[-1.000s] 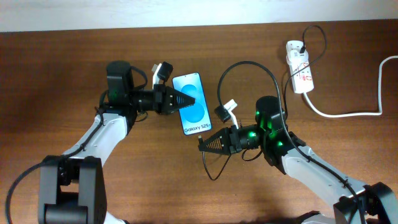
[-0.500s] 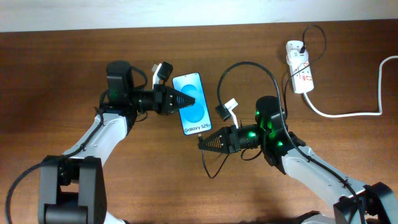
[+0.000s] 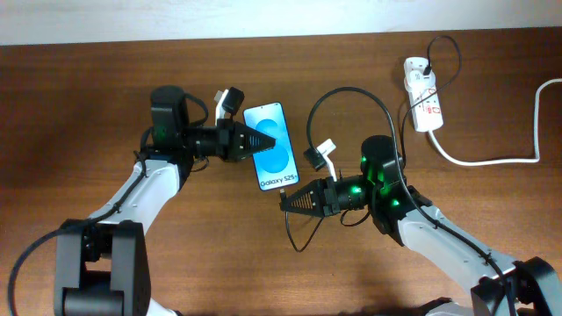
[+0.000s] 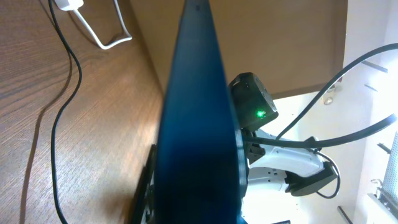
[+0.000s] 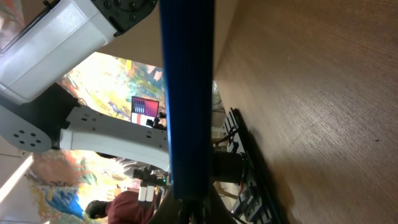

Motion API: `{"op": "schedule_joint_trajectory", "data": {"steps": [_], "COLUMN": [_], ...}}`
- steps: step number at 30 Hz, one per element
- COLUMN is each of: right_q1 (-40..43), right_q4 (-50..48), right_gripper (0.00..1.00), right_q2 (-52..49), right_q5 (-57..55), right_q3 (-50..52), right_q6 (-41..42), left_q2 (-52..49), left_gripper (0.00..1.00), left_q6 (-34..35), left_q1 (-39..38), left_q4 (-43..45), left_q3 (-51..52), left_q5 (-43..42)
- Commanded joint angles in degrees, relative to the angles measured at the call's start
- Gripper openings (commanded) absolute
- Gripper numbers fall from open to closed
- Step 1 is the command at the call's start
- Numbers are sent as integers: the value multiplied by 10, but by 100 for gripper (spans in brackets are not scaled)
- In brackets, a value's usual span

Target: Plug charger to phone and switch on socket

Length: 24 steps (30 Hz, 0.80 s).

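Observation:
The phone (image 3: 273, 151) shows its blue screen with "Galaxy S25+" at the near short end. My left gripper (image 3: 263, 140) reaches in from the left and is shut on it. In the left wrist view the phone (image 4: 199, 118) fills the middle edge-on. My right gripper (image 3: 288, 201) is shut on the plug tip of the charger (image 3: 351, 90), right at the phone's near short end. In the right wrist view the plug (image 5: 194, 206) meets the phone's blue edge (image 5: 186, 93). The thin black cable loops back to the white socket (image 3: 423, 107) at the far right.
A thick white cord (image 3: 492, 161) runs from the socket to the right table edge. Slack black cable (image 3: 299, 237) hangs in the air below my right gripper. The back table edge (image 3: 281, 37) is close behind the phone.

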<state>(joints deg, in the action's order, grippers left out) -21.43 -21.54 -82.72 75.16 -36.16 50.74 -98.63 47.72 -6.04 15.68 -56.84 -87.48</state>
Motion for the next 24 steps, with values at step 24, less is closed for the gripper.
{"op": "schedule_joint_trajectory", "data": {"steps": [24], "right_q1": [-4], "right_q4": [-3], "right_gripper": [4], "right_q2": [-2], "right_q5": [-15], "right_q3": [-7], "right_q6": [-23], "left_q2": [2], "left_gripper": [0], "left_q6": [-7], "left_q1": [-1], "left_q4": [-4], "left_q3": [-3], "left_q5": [-10]}}
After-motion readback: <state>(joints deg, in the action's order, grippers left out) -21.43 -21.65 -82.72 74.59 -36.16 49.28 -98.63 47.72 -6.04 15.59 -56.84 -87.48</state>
